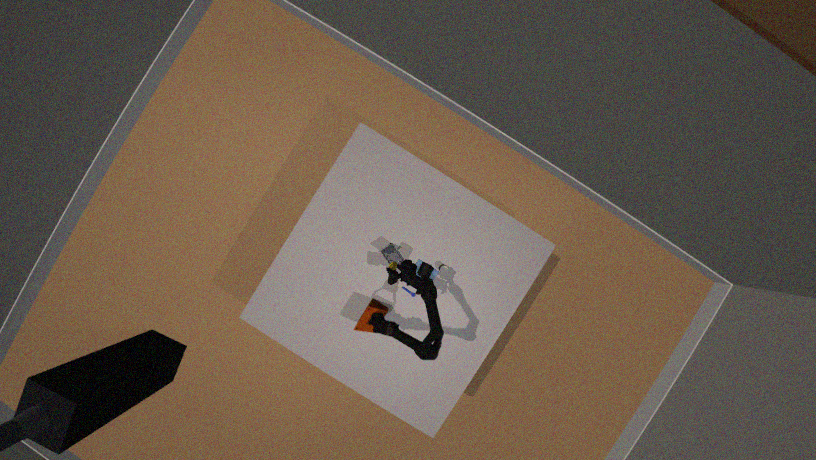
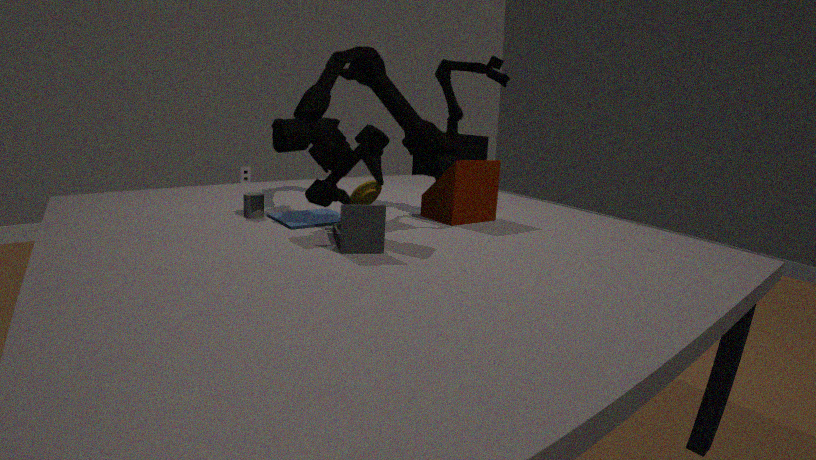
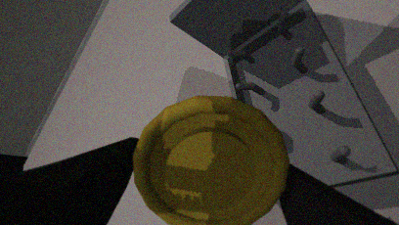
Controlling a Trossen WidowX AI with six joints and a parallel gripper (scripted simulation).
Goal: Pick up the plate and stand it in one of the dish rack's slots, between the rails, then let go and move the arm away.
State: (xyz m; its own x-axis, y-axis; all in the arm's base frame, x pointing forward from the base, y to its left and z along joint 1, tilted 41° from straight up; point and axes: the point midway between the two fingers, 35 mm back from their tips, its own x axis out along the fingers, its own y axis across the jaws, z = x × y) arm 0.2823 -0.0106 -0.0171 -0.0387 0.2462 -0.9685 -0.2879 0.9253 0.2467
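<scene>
The small yellow plate [image 1: 392,265] [image 2: 365,193] [image 3: 210,161] is held tilted, its round face toward the wrist camera. My gripper [image 1: 393,267] [image 2: 364,192] [image 3: 209,159] is shut on it, with a dark finger at each side edge. The grey dish rack [image 1: 392,252] [image 2: 362,229] [image 3: 207,24] stands on the table, with short curved pegs inside its frame in the wrist view. The plate is outside the slots; in the exterior view it shows just above the rack's top edge. Its lower edge is cut off in the wrist view, and any contact with the rack cannot be told.
A flat blue mat [image 1: 434,273] [image 2: 305,217] lies beside the rack, partly under the arm in the top view. A grey cylinder [image 2: 253,205] stands beyond the mat. A thin blue object [image 1: 409,291] lies near the arm. An orange block [image 1: 364,321] [image 2: 477,191] stands by the arm's base.
</scene>
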